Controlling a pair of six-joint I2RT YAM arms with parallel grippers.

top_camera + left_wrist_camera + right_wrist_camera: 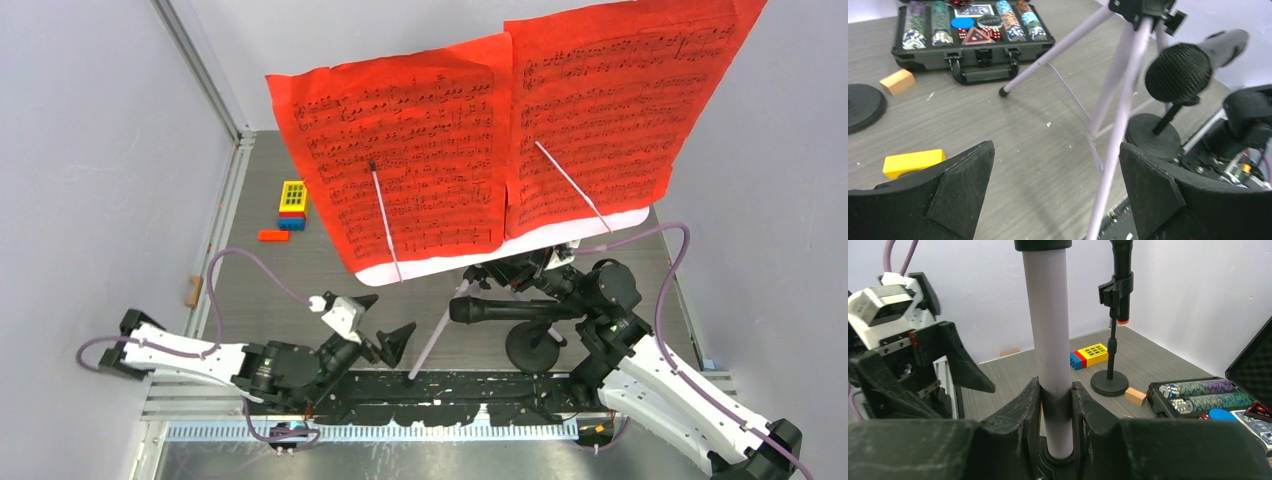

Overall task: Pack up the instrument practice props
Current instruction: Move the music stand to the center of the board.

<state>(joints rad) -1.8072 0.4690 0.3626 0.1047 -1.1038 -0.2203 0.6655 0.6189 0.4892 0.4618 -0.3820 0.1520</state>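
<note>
The large white music rack (430, 266) on pale lilac tripod legs (1120, 105) stands on the grey worktop (260, 300), carrying red sheet-music pages (410, 140). The right claw (1056, 400) is clamped on its centre pole (1048, 330). The left claw (1055, 160) gapes beside one leg.

Hazard: tilting the top-heavy rack may shed the pages, seemingly held only by thin wires, or topple the adjacent black microphone (1178, 72).

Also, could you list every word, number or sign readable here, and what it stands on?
None can be read.
On the red sheet-music pages: printed staves and notes only, any words too small.
On the poker chips and cards in the black case: markings too blurred.
</note>
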